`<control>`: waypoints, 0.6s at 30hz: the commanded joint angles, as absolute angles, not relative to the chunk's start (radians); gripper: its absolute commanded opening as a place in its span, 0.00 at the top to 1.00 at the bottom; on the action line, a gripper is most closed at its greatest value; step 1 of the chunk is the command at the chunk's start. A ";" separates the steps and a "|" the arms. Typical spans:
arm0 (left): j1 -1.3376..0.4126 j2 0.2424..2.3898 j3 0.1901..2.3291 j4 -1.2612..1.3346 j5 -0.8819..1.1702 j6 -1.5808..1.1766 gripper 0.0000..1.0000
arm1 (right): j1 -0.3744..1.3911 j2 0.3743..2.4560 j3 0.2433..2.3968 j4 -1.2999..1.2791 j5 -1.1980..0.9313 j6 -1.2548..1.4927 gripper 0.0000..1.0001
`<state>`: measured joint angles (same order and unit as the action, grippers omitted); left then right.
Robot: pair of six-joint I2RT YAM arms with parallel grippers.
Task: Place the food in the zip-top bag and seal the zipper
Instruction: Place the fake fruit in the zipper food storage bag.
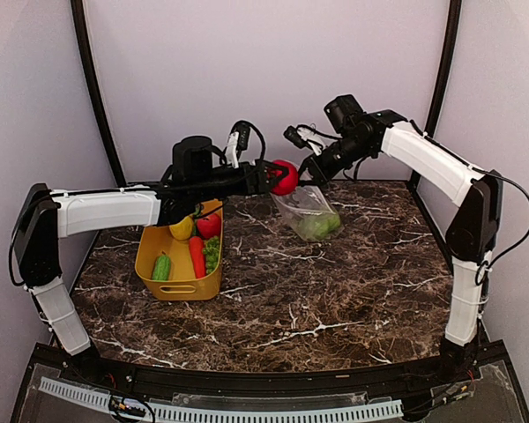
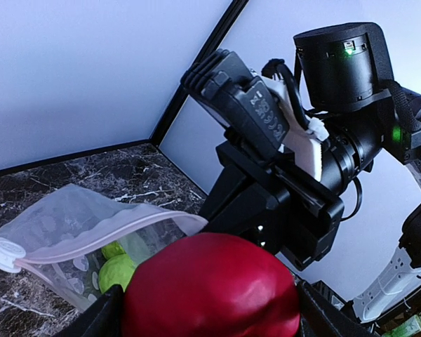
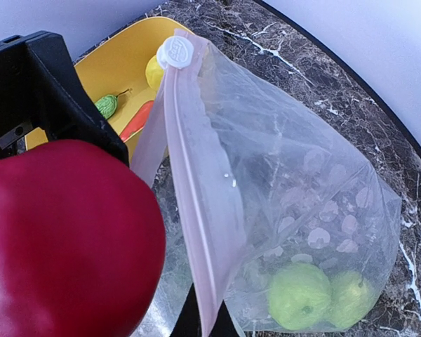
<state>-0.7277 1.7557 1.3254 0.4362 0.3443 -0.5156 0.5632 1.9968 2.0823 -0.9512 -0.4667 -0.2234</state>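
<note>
We see the bag (image 3: 302,182) toward the far side of the surface (image 1: 335,291), its bottom resting there and its top lifted, with two green fruits (image 3: 299,295) inside. The right claw (image 1: 310,172) is closed tight on the zipper (image 3: 196,210) edge, holding it up. The left claw (image 1: 280,176), spread wide, grips a red apple (image 2: 210,295) just beside the zipper. Farther left, the basket (image 1: 178,286) holds a lemon (image 1: 182,227), a second apple (image 1: 209,226), a carrot (image 1: 197,256), a cucumber (image 1: 161,266) and greens (image 1: 212,254).

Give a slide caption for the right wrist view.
Left gripper holds a red apple beside the zip-top bag, gripped by the right gripper; two green fruits lie inside.
</note>
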 commanded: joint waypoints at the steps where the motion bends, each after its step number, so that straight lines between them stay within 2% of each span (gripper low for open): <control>1: -0.732 1.734 1.307 0.413 0.300 -0.497 0.44 | 0.571 1.949 2.063 -0.948 -0.449 -0.220 1.00; 11: -0.732 1.787 1.371 0.278 0.095 -0.548 0.48 | 0.571 1.943 2.065 -0.924 -0.361 -0.200 1.00; 18: -0.733 1.856 1.464 0.205 0.061 -0.603 0.50 | 0.575 1.935 2.073 -0.917 -0.383 -0.196 1.00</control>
